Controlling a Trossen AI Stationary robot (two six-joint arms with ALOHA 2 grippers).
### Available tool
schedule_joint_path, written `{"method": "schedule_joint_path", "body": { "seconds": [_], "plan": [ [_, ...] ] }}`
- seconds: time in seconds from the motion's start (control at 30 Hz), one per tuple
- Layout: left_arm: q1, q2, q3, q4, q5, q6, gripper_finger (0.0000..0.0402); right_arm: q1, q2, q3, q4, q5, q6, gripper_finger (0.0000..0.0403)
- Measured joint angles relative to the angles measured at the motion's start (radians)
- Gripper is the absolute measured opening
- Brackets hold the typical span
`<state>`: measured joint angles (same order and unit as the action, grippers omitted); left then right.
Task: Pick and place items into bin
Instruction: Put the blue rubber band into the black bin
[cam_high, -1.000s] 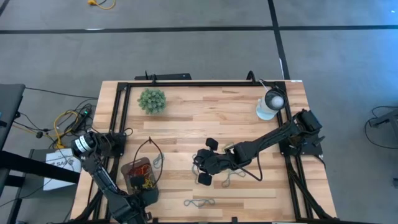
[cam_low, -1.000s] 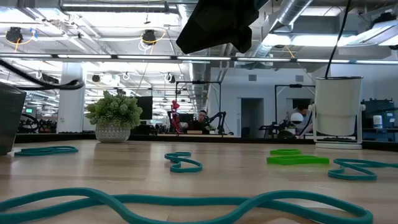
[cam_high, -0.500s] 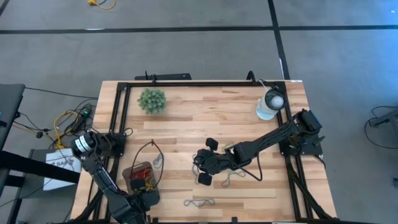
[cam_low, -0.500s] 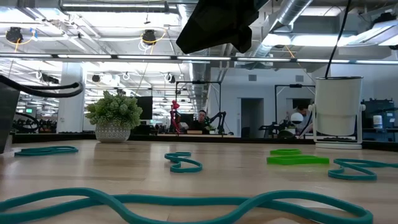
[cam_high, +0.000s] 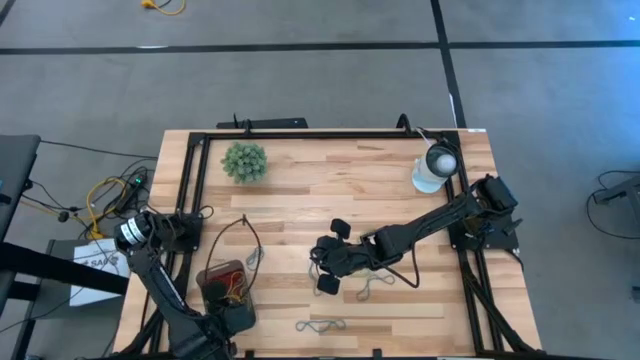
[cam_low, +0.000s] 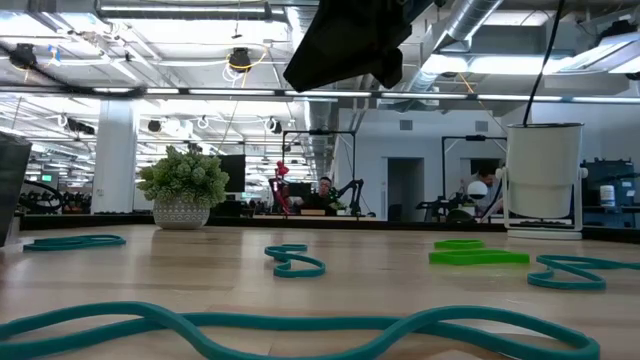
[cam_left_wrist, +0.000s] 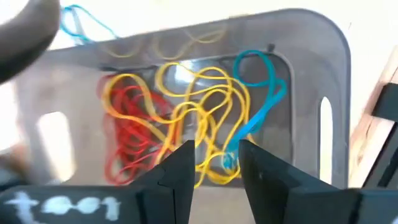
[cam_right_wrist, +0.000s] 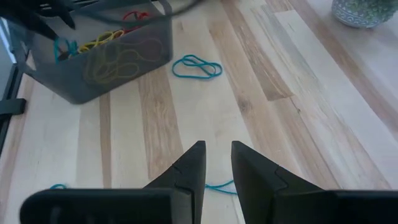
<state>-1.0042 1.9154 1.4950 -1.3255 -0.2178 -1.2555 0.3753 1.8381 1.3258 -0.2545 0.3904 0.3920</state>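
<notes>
The left gripper (cam_left_wrist: 214, 163) hangs just over the bin (cam_high: 222, 283) near the left front of the worktop (cam_high: 330, 190); its fingers (cam_left_wrist: 177, 171) are spread apart and hold nothing; red, yellow and blue bands (cam_left_wrist: 186, 118) lie in a heap inside the bin; the right gripper (cam_right_wrist: 217, 163) hovers over the middle of the worktop, fingers a little apart and empty; a blue band (cam_right_wrist: 197, 66) lies on the wood beside the bin; more bands (cam_high: 320, 325) lie near the front edge.

You've got one bin (cam_left_wrist: 333, 71), and the red, yellow and blue bands (cam_left_wrist: 186, 118) inside it are too tangled to count. Out on the wood, count five loose: four teal loops (cam_low: 295, 262) and one green loop (cam_low: 478, 257). Add one plant ball (cam_high: 245, 161) and one white lamp (cam_high: 432, 170).
</notes>
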Motion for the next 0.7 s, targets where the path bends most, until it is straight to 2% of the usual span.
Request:
{"method": "schedule_joint_path", "body": {
  "seconds": [0.2,0.4,0.57,0.7],
  "plan": [
    [-0.010,0.000,0.146,-0.195,-0.034,-0.056,0.0113,-0.005,0.000,0.000,-0.004,0.000,-0.003,0.0072],
    [-0.023,-0.001,0.207,-0.245,-0.088,-0.114,0.0113,-0.003,0.000,0.000,-0.010,0.000,-0.008,0.0072],
    [-0.038,-0.001,0.209,-0.246,-0.256,-0.153,0.0113,-0.003,0.000,0.000,-0.018,0.000,-0.008,0.0072],
    [-0.038,-0.001,0.209,-0.246,-0.412,-0.248,0.0113,-0.003,0.000,0.000,-0.026,-0.001,-0.008,0.0072]
  ]
}}
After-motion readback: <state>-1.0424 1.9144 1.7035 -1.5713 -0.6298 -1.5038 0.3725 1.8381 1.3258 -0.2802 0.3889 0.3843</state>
